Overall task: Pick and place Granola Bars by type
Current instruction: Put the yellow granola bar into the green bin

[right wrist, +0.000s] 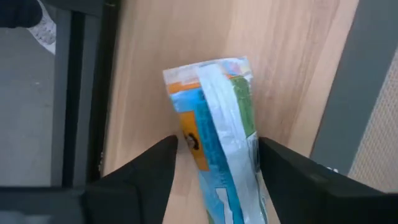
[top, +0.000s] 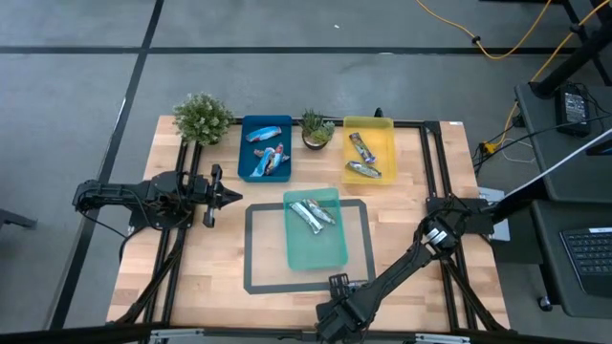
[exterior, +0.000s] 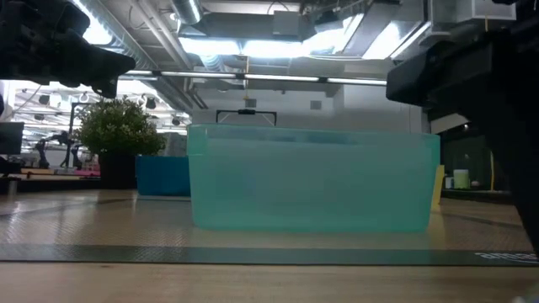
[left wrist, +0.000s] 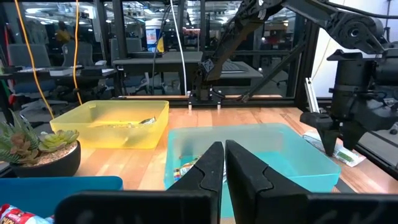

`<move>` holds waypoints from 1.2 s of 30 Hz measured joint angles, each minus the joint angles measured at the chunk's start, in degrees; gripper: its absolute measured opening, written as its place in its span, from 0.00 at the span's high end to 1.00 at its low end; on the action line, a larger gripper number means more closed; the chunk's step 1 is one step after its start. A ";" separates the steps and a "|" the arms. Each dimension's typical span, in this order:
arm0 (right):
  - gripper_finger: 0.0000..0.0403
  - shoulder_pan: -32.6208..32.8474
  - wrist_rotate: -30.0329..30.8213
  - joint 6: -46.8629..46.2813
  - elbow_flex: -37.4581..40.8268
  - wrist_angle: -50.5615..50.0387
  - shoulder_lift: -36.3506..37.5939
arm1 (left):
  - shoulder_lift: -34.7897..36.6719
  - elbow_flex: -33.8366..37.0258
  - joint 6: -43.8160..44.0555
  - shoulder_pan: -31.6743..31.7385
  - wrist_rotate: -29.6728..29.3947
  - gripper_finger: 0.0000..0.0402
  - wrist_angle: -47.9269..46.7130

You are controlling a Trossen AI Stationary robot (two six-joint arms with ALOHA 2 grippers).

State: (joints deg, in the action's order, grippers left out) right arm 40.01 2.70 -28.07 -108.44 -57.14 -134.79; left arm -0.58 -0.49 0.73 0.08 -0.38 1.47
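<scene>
We find the right gripper [right wrist: 214, 180] at the desk's [top: 215, 258] near edge, jaws apart astride a blue-orange granola bar [right wrist: 214, 130] lying on the wood; the left gripper [top: 228, 197], jaws together, waits beside the teal tray [top: 330, 250].

Granola bar [right wrist: 214, 134] wrapper, between the right gripper's fingers: print present, not readable.
Other wrappers, trays: no readable text.
</scene>
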 joint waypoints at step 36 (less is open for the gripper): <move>0.85 -4.06 7.72 -14.81 -15.90 -21.80 14.28 | 0.00 0.02 0.00 0.01 -0.02 0.97 -0.02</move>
State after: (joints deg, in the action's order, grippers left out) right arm 35.95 10.41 -42.88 -124.33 -78.94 -120.51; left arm -0.58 -0.47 0.73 0.09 -0.40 1.45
